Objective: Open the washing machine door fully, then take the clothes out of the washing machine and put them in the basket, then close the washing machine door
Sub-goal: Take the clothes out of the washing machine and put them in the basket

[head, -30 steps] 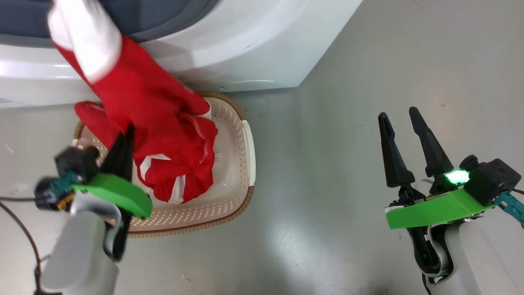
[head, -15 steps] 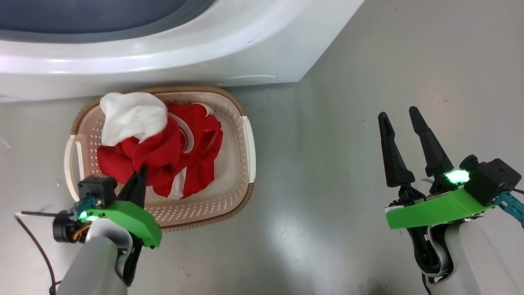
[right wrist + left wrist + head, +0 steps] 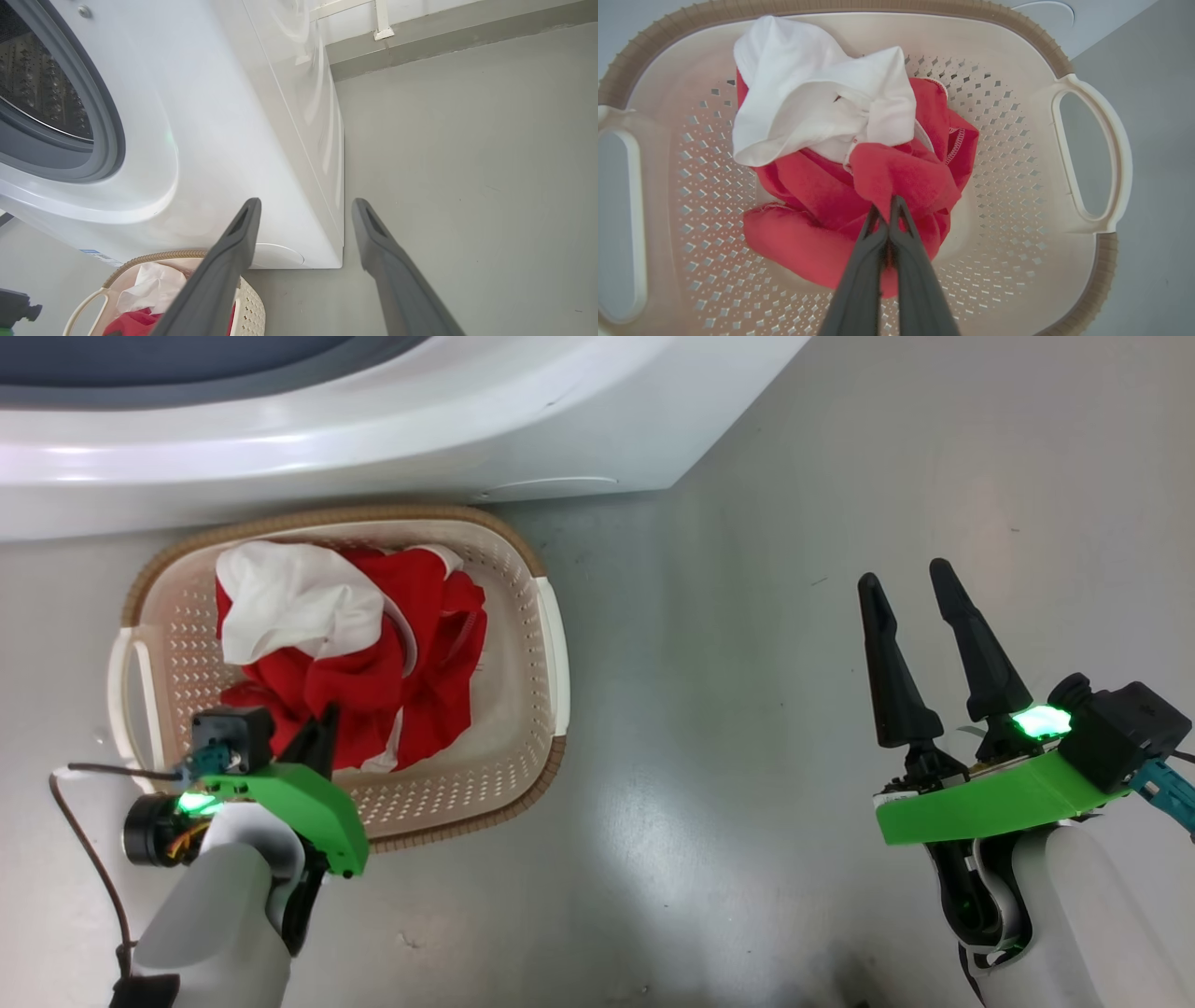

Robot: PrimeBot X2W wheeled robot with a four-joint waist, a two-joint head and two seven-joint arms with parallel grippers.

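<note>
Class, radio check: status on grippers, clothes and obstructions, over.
Left gripper shut on the clothes, inside the basket. Right gripper open, holding nothing. Washing machine just behind basket; no obstruction seen.

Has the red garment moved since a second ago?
Yes. The clothes were draped up over the washing machine front; now they lie wholly down in the basket below it, the left gripper shut on a red fold.
</note>
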